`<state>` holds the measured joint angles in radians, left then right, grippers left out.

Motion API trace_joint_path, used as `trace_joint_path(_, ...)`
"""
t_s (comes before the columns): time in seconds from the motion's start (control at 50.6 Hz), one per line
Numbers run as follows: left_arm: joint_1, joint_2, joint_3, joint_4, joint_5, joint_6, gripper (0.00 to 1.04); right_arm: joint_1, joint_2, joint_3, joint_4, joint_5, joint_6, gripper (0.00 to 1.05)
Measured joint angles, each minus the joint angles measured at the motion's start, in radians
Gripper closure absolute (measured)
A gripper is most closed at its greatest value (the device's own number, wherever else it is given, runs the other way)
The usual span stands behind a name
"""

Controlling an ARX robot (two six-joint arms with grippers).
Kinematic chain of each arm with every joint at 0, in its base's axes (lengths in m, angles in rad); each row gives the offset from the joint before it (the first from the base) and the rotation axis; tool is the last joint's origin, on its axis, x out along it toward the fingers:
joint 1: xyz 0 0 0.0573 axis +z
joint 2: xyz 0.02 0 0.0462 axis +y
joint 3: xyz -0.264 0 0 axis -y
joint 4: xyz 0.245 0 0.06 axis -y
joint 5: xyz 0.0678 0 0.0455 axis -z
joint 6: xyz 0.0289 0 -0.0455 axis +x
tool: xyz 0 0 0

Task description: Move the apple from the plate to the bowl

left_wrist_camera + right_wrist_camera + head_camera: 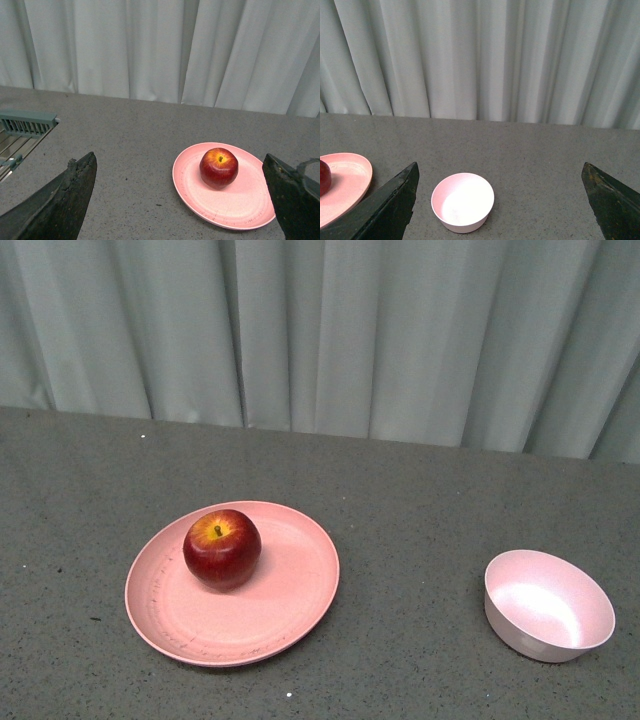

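The left gripper (178,157) is seen from its wrist camera with its two dark fingers (70,200) spread wide apart, and nothing is held between them. The fingers are kept clear of the grey speckled table (130,135). Beyond their gap the apple (219,167) is found: dark red and glossy, with a yellow-orange patch around its short stem. It is set upright on the salmon-pink plate (235,205), on whose rim faint dark specks are seen. A grey-green slotted fixture (27,122) is seen at the table's edge, well apart from the plate.

The right gripper (500,165) is likewise shown spread wide and empty, raised above the table. The pale pink bowl (462,202) is framed between its fingers, untouched and with nothing in it.

In the front view neither arm is shown. The apple is placed off the plate's centre, toward 11 o'clock, inside the raised rim. The bowl is set well apart from the plate, at about 3 o'clock from it, with bare table between the two. At 12 o'clock the table is bounded by a pale grey-green curtain (350,330) hung in vertical folds.
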<state>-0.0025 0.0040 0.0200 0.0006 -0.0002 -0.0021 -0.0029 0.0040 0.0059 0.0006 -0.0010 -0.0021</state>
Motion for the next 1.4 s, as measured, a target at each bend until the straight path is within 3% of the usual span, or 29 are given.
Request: trace_joint_path(1.403,0.0,0.0,0.0,0.0,0.0,0.0,0.07,0.0,0.0,0.0,0.0,0.0,0.0,0.09)
